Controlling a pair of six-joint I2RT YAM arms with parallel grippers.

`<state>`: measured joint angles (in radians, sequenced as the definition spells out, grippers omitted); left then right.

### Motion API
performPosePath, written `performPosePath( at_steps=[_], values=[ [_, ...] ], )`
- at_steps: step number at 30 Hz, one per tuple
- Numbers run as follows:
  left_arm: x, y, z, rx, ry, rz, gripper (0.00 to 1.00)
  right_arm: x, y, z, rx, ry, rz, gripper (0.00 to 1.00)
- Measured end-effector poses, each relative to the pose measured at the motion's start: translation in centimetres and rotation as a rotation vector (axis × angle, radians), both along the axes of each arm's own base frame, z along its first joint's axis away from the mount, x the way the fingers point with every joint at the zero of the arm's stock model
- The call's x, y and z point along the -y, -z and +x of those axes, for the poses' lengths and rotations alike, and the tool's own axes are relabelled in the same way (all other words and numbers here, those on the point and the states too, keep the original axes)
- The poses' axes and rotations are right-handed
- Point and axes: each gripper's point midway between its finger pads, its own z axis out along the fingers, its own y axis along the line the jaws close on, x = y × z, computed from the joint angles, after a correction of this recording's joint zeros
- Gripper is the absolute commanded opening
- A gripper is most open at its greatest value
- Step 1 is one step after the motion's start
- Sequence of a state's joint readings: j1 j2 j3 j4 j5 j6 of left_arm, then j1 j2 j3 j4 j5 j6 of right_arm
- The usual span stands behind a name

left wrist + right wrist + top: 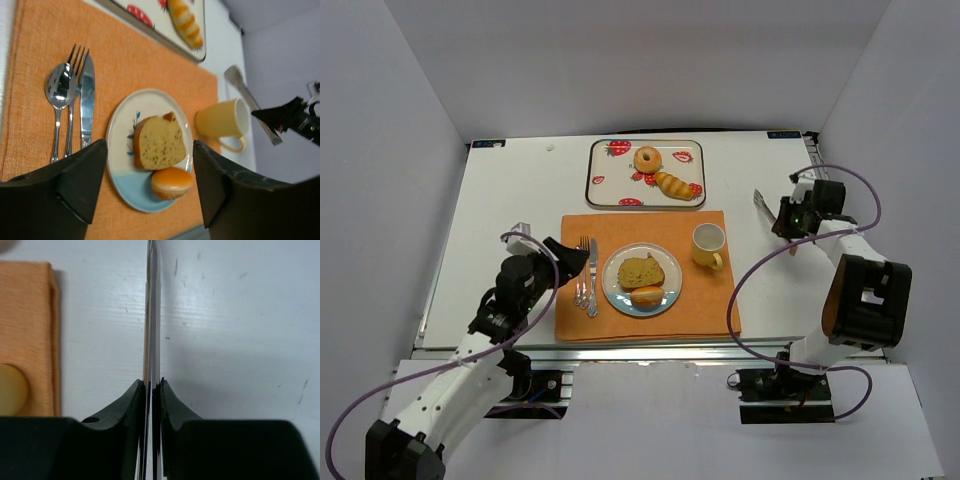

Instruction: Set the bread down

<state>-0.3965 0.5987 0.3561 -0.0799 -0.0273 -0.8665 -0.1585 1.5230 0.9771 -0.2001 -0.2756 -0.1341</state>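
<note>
A slice of brown bread [640, 271] [159, 144] lies on a white and blue plate [615, 290] [117, 165], with a small glazed bun [647, 295] [171, 182] beside it. My left gripper [570, 262] [150, 150] hangs open just left of the plate, above the cutlery, holding nothing. At the right of the table my right gripper [788, 218] [152, 385] is shut on metal tongs [761, 205] [151, 315], which point away over the bare tabletop. Between the tongs' tips I see nothing.
An orange placemat [710, 315] carries the plate, a yellow cup [708, 244] [222, 120], and a fork, knife and spoon [586, 275] [87, 95]. Behind it a strawberry tray [600, 170] holds a doughnut [648, 159] and a long striped roll [674, 184] [186, 22].
</note>
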Motion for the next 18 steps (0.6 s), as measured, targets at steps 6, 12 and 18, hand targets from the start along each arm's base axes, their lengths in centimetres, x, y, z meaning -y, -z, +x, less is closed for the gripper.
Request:
performPosePath(
  at_steps=[6, 12, 18],
  values=[
    [2.9, 2.0, -0.5, -0.088, 0.123, 0.108, 0.81, 1.0, 5.2, -1.6, -0.095, 0.023, -0.046, 0.55],
    [7.7, 3.4, -1.6, -0.128, 0.276, 0.233, 0.35, 1.6, 6.6, -1.8, -0.113, -0.016, -0.089, 0.8],
    [8.9, 5.1, -2.1, -0.166, 0.33, 0.348, 0.4, 2.5, 6.1, -1.8, -0.105, -0.051, -0.142, 0.89]
  ],
)
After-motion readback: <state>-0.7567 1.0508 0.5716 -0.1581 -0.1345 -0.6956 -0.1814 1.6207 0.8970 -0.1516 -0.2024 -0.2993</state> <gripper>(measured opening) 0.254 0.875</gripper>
